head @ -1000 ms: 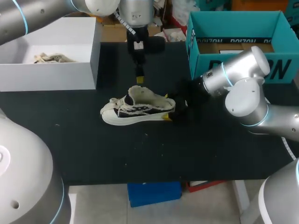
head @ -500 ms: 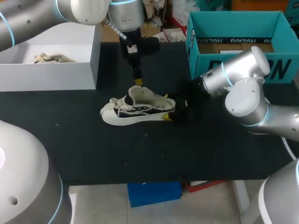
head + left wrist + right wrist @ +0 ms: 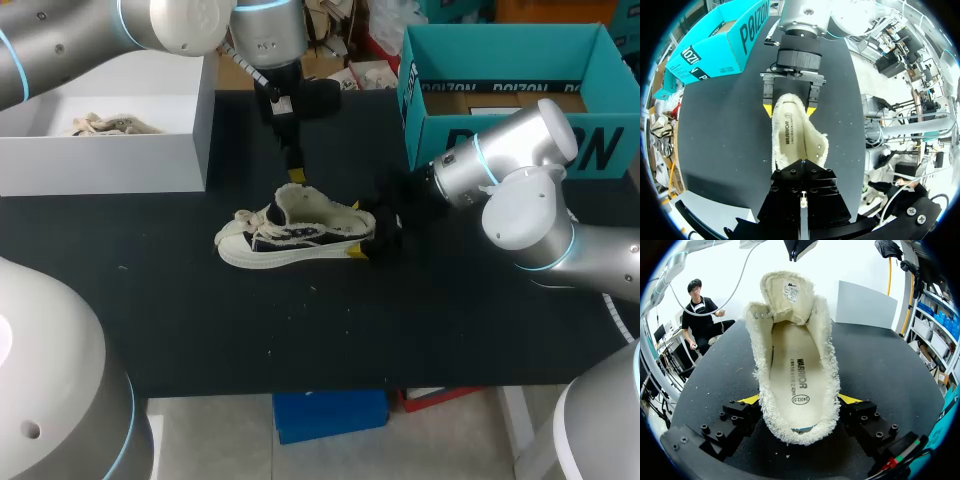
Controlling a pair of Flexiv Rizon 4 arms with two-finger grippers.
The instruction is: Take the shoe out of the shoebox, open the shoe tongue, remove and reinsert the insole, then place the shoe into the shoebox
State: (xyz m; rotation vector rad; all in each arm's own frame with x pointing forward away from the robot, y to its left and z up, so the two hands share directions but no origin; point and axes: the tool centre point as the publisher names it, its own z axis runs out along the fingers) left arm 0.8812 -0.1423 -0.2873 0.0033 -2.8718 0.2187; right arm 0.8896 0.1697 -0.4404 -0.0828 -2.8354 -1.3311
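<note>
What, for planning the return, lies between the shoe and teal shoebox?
In the head view, the right hand, shut on the shoe heel, and bare table before the teal shoebox.

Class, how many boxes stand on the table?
2: a white box at back left, a teal box at back right. None seems hidden.

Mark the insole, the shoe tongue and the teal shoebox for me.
insole (image 3: 797,370), right wrist view, middle of its printed footbed.
shoe tongue (image 3: 788,292), right wrist view, inner face by the label.
teal shoebox (image 3: 500,55), head view, inner back wall.
</note>
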